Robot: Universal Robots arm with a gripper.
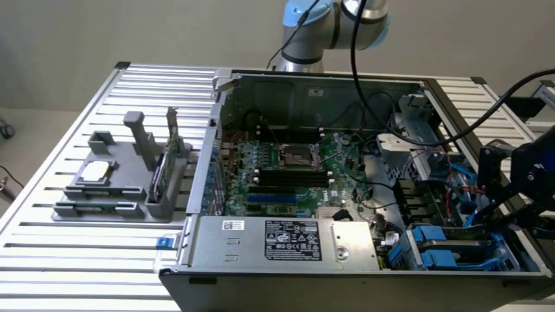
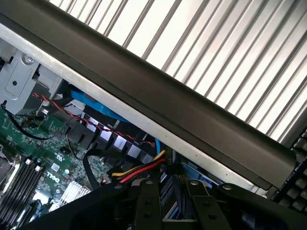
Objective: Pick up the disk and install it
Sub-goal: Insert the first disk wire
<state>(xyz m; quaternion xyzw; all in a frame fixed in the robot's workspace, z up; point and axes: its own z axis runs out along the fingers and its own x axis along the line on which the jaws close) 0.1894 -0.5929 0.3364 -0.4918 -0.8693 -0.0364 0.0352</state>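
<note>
The disk (image 1: pixel 457 239), silver-grey in a blue plastic frame, lies flat in the drive bay at the front corner of the open computer case (image 1: pixel 260 244), on the exterior view's right. My black gripper (image 1: pixel 510 198) hangs just above that bay, over the case's right wall. In the wrist view the gripper (image 2: pixel 170 188) stands open, its dark fingers (image 2: pixel 146 206) apart, and only cables and blue plastic (image 2: pixel 194 173) show through the gap. Nothing is held.
A grey holder (image 1: pixel 117 195) on the slatted table (image 1: pixel 52 260) at the exterior view's left carries a square silver chip (image 1: pixel 95 171) and an upright green card (image 1: pixel 171 140). The motherboard (image 1: pixel 286 169), power supply (image 1: pixel 286 240) and loose cables fill the case. The case's dark rim (image 2: pixel 158 91) runs close by.
</note>
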